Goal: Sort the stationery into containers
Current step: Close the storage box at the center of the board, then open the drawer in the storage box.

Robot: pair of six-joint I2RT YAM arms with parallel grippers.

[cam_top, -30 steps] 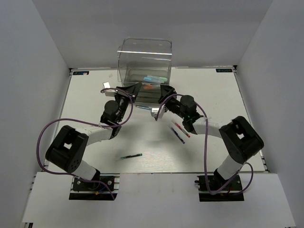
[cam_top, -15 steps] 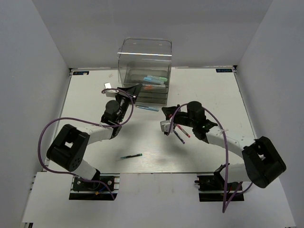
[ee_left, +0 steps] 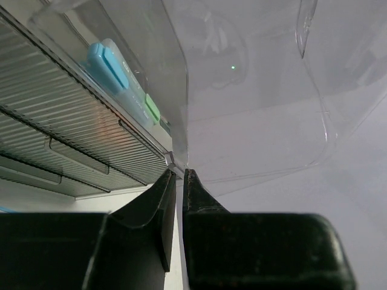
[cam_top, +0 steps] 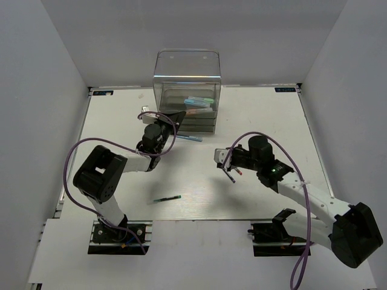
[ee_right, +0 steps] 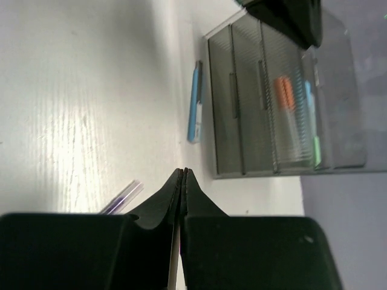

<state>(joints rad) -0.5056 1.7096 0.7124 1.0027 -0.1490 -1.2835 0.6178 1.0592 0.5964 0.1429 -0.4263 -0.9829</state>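
A dark green pen (cam_top: 167,198) lies alone on the white table (cam_top: 121,181), nearest the arm bases and well apart from everything else. Farther in, on the right side, the right jaws are pressed fully together with nothing visible between them. A dark purple pen (ee_right: 121,198) lies on the table just beside their tips; whether they touch it cannot be told. Beyond that, a blue pen (ee_right: 195,103) lies on the table just in front of the smoky clear drawer unit (cam_top: 186,78), near its left front corner. The left jaws sit near the middle of the unit's front edge, closed to a thin slit, and the edge of the clear casing runs into the slit, so they appear to pinch it. Inside the upper drawer lie 3 stubby markers side by side: a light blue marker (ee_left: 109,63), a mint-green marker (ee_left: 151,110) and an orange marker (ee_right: 284,93). Ribbed drawer fronts stack beneath them
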